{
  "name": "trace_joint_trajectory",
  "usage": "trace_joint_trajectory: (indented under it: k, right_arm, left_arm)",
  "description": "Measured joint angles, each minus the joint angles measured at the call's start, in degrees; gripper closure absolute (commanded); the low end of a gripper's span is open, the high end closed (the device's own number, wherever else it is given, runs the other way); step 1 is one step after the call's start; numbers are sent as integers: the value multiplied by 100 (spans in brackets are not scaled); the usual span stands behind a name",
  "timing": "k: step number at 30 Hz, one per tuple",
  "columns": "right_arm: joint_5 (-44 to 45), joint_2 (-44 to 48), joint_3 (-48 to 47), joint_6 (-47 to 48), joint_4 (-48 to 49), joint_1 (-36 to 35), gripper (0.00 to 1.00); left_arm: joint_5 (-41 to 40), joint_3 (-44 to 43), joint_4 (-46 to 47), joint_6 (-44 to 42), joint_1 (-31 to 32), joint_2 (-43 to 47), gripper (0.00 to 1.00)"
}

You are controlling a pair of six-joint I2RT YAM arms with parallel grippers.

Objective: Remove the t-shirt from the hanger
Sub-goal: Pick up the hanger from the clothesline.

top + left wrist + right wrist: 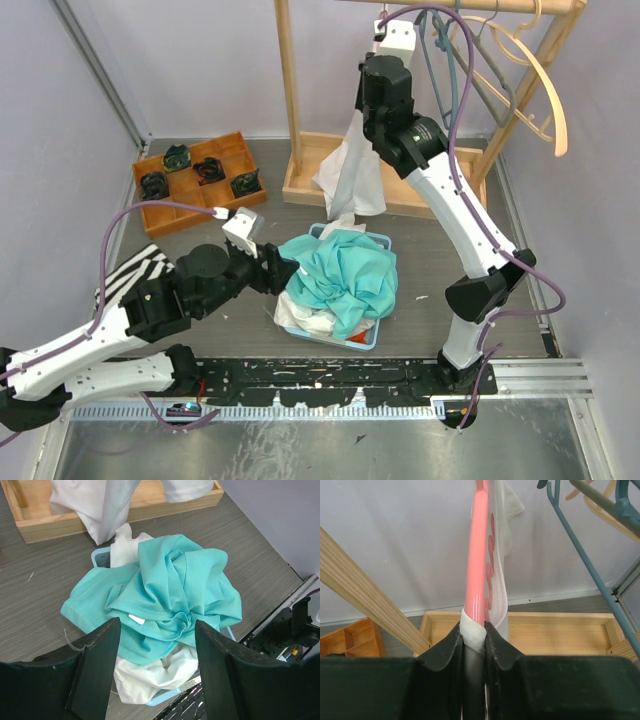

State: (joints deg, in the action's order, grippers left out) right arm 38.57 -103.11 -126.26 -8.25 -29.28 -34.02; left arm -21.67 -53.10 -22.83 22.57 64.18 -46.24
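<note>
A white t-shirt [352, 172] hangs from a pink hanger [477, 555] on the wooden rack at the back. In the right wrist view the shirt [501, 540] drapes beside the hanger, and a fold of it wraps the hanger at my jaws. My right gripper [474, 630] is shut on the hanger and that fold; in the top view it [380, 50] is up by the rail. My left gripper [157, 630] is open and empty, hovering over the basket's near left side [287, 272].
A light blue basket [372, 340] holds a teal shirt [170, 585] over white cloth. The wooden rack's base tray [300, 185] is behind it. Teal and wooden hangers [530, 60] hang on the right. A wooden organiser [200, 205] and a striped cloth [135, 270] are on the left.
</note>
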Motion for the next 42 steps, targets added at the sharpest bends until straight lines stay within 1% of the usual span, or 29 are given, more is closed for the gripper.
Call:
trace_joint_trajectory:
  k: [2, 4, 8, 11, 18, 26, 29, 35, 42]
  right_arm:
    - [26, 39, 35, 61, 7, 0, 85]
    - [70, 66, 66, 111, 15, 2, 87]
    - [146, 153, 199, 293, 83, 13, 96]
    - [175, 289, 363, 479, 188, 28, 99]
    - [72, 654, 702, 826, 433, 166, 99]
    - [-409, 1246, 1226, 1137, 988, 297, 100]
    - [-568, 1349, 1325, 1172, 992, 350, 100]
    - [-1154, 1429, 1582, 1276, 1174, 426, 100]
    - [-1941, 1853, 2017, 1281, 1080, 424, 99]
  left_arm:
    - [0, 0, 13, 2, 0, -11, 32]
    - [0, 0, 28, 4, 0, -15, 32]
    - [0, 0, 31, 17, 0, -15, 32]
    - [0, 0, 48, 17, 0, -15, 32]
    - [-13, -2, 74, 28, 0, -15, 33]
    - [-33, -2, 101, 39, 0, -15, 33]
    - [-33, -2, 107, 39, 0, -15, 33]
    - [-44, -9, 107, 15, 0, -15, 33]
    - [-146, -203, 109, -153, 0, -22, 31]
